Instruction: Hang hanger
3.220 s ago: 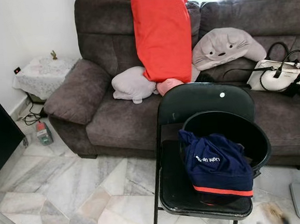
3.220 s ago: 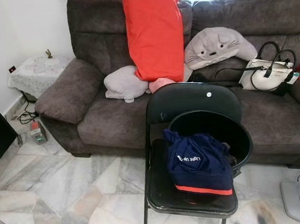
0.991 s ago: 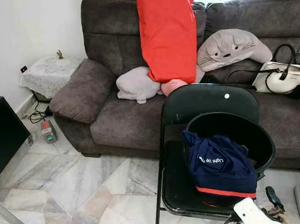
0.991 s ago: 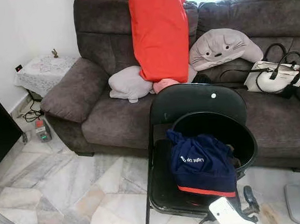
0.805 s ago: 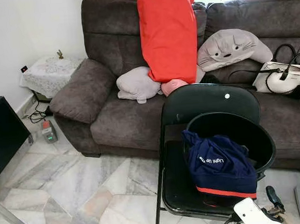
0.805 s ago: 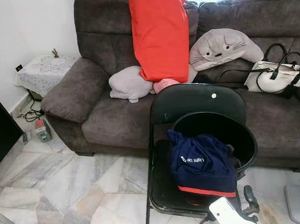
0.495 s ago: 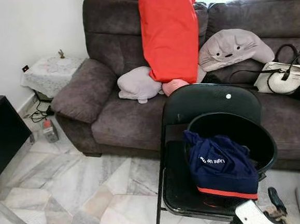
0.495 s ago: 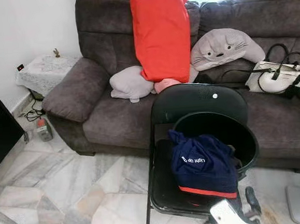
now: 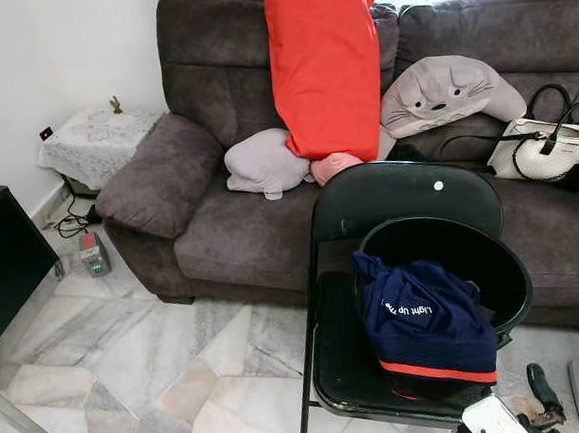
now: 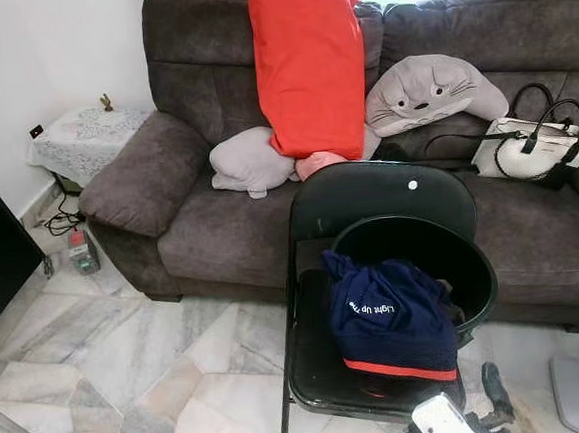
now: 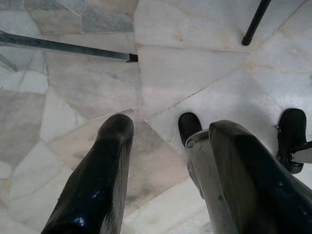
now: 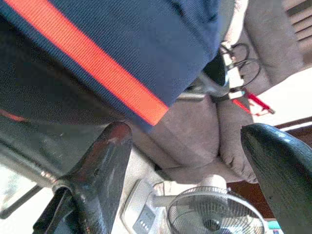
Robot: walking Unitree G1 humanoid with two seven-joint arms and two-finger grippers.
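Right now the head camera looks down on a black folding chair point(image 9: 365, 351) standing on the marble floor point(image 9: 160, 357) in front of a dark grey sofa point(image 9: 220, 222). On the chair's seat sits a round black basket point(image 9: 494, 261), and a navy garment point(image 9: 423, 316) with an orange band along its hem and white lettering is draped over the basket's near rim, spilling toward the seat's front edge. I can't make out a hanger anywhere, so its place is unknown; the garment hides whatever lies under it.

Low at the right, the right tool point(image 10: 481, 417) sits just past the chair's front corner, below the garment's hem, with a white piece of the arm beside one black finger point(image 9: 541, 392). From its wrist camera the two fingers point(image 12: 105, 165) stand wide apart, nothing between them, the orange-banded hem close above and a floor fan point(image 12: 209, 214) beyond.

Over on the left, the left tool point(image 11: 168, 175) hangs above the floor, fingers point(image 11: 102, 180) spread and empty, with a metal bar point(image 11: 68, 46) lying on the tiles and a thin black chair leg point(image 11: 256, 22) nearby.

Meanwhile, on the sofa: a tall red cushion point(image 9: 323, 68) propped against the backrest, a grey plush point(image 9: 260, 164) at its foot, a grey animal-face pillow point(image 9: 445, 89), and a white handbag point(image 9: 545, 151) with black handles. A small side desk point(image 9: 93, 142) with a lace cloth stands by the sofa's arm.
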